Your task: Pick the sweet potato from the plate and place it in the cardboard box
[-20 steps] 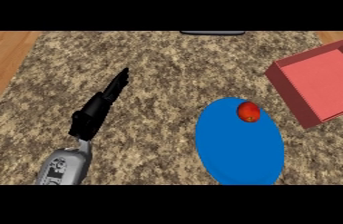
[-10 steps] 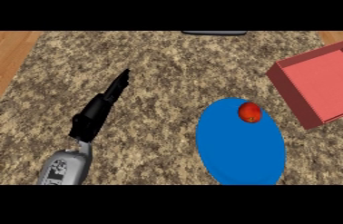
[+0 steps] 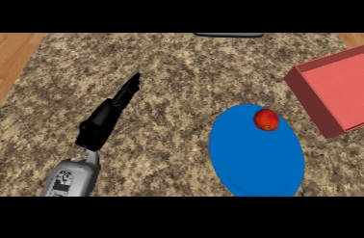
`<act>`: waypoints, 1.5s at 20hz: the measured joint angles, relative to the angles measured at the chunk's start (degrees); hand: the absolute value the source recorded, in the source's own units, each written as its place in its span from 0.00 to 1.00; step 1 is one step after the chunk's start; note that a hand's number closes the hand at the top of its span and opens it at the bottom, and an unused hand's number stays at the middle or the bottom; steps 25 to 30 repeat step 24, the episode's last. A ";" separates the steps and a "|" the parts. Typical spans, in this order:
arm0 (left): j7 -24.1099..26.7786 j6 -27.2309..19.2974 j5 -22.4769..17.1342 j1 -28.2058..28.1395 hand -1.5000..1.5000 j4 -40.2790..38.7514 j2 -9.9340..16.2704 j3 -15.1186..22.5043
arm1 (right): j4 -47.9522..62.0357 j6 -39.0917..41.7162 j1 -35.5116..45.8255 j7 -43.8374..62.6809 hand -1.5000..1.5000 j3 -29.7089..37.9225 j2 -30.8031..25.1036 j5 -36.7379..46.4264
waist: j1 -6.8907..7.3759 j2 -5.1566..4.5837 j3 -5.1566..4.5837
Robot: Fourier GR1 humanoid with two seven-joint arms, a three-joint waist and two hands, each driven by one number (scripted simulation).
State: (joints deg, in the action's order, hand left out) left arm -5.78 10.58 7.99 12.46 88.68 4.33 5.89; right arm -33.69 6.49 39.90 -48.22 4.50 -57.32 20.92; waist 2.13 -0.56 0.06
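The left hand (image 3: 113,109) comes in from seven o'clock over the speckled counter (image 3: 177,73), its fingers straight and together, aimed toward one o'clock and holding nothing; the right hand does not show. At five o'clock lies the blue plate (image 3: 256,160), with the sweet potato (image 3: 266,119), small, round and red, at its upper rim; between hand and plate there is only counter. At three o'clock, a little apart from the plate's rim, stands the red-sided box (image 3: 334,87); a dark object (image 3: 229,34) lies at twelve o'clock. Nothing has shifted since a second ago; no readable writing shows.
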 measured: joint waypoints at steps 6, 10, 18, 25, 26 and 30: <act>0.46 0.27 0.17 -0.20 0.50 -0.27 -0.07 0.05 | 9.71 -1.05 4.32 0.14 0.00 -1.69 4.37 4.21 | 0.19 -0.17 0.05; 0.47 0.01 0.39 0.53 0.50 -0.48 -0.69 0.32 | 15.57 1.88 6.89 1.67 0.00 -2.17 6.67 5.33 | 0.65 -0.42 0.09; 0.60 -0.27 0.58 1.01 0.50 -1.13 -1.09 0.10 | 23.27 7.73 10.36 -1.18 0.00 3.04 8.72 1.09 | 0.71 -0.54 0.19; 1.21 0.01 0.65 0.27 0.50 -0.38 -0.80 0.25 | 27.62 14.45 12.19 1.58 0.00 11.71 6.08 -7.75 | 0.62 -0.71 0.30; 1.21 0.01 0.65 0.27 0.50 -0.38 -0.80 0.25 | 27.62 14.45 12.19 1.58 0.00 11.71 6.08 -7.75 | 0.62 -0.71 0.30; 1.21 0.01 0.65 0.27 0.50 -0.38 -0.80 0.25 | 27.62 14.45 12.19 1.58 0.00 11.71 6.08 -7.75 | 0.62 -0.71 0.30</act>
